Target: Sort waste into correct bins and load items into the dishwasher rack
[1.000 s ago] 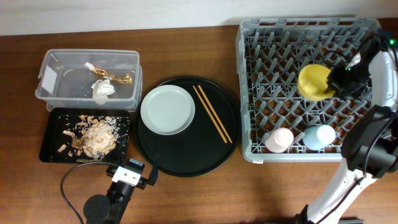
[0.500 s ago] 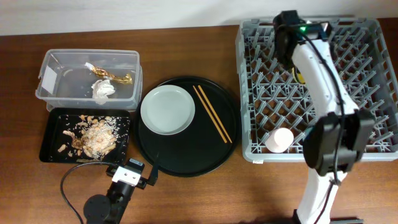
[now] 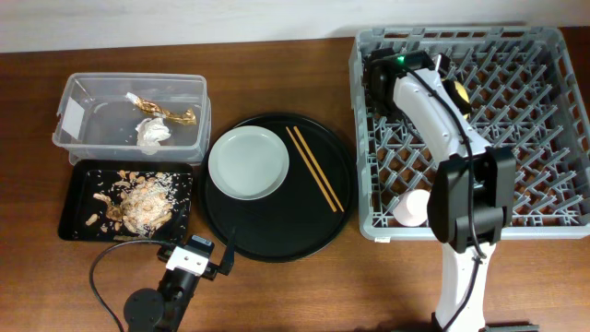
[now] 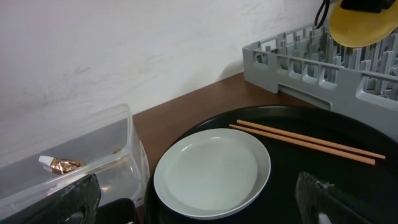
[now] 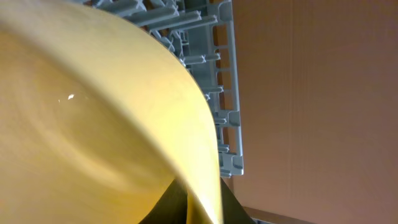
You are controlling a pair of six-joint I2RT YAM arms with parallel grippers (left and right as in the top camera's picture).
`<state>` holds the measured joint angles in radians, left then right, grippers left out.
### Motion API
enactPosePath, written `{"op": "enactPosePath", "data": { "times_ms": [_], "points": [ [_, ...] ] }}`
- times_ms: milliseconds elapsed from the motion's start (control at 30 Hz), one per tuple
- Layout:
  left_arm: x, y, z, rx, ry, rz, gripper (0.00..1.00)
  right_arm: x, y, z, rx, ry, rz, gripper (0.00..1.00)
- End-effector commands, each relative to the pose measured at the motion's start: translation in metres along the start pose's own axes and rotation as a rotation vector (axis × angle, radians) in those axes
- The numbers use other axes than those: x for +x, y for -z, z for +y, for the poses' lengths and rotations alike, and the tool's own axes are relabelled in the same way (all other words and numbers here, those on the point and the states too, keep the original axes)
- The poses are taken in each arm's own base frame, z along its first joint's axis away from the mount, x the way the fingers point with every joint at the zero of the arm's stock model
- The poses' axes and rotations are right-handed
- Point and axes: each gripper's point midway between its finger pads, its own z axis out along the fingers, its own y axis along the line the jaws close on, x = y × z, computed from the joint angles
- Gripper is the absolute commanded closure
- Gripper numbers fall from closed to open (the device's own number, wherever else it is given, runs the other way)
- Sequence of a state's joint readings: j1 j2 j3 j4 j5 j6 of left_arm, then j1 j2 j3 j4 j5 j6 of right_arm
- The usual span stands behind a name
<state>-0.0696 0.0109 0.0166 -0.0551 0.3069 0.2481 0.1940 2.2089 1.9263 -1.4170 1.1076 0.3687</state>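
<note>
My right gripper (image 5: 189,205) is shut on the rim of the yellow bowl (image 5: 93,112), which fills the right wrist view. From overhead only a sliver of the bowl (image 3: 458,94) shows beside my right arm (image 3: 415,88), over the back of the grey dishwasher rack (image 3: 544,55). The left wrist view shows the bowl (image 4: 364,25) held above the rack (image 4: 298,56). The pink cup (image 3: 412,207) stands in the rack's front; the blue cup is hidden under the arm. The grey plate (image 3: 248,162) and two chopsticks (image 3: 314,169) lie on the round black tray (image 3: 277,235). My left gripper (image 4: 199,214) is open, raised before the plate (image 4: 211,171).
The clear tub (image 3: 129,115) holds the gold wrapper (image 3: 166,112) and white tissue (image 3: 152,132). The shallow black tray (image 3: 78,198) in front of it holds food scraps (image 3: 138,203). My left arm's base (image 3: 180,277) sits at the table's front edge.
My right arm has swung left across the rack from its right edge, still holding the yellow bowl. It now covers the blue cup. The left arm has not moved.
</note>
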Motion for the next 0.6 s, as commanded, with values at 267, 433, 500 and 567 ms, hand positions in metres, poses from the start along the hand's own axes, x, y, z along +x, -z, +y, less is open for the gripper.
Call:
{"op": "enactPosePath", "data": {
  "times_ms": [267,433,500,567],
  "points": [
    [0.003,0.000,0.001,-0.006,-0.014,0.003,0.00,0.005,-0.046,-0.041,0.052,-0.178,0.068,0.96],
    [0.003,0.000,0.001,-0.006,-0.014,0.002,0.00,-0.003,-0.006,0.009,-0.015,-0.067,-0.001,0.84],
    [0.003,0.000,0.001,-0.006,-0.014,0.003,0.00,0.007,0.006,0.008,-0.007,-0.034,0.010,0.78],
    [0.003,0.000,0.001,-0.005,-0.014,0.003,0.00,0.021,0.020,0.002,-0.057,-0.103,0.067,0.73]
  ]
}}
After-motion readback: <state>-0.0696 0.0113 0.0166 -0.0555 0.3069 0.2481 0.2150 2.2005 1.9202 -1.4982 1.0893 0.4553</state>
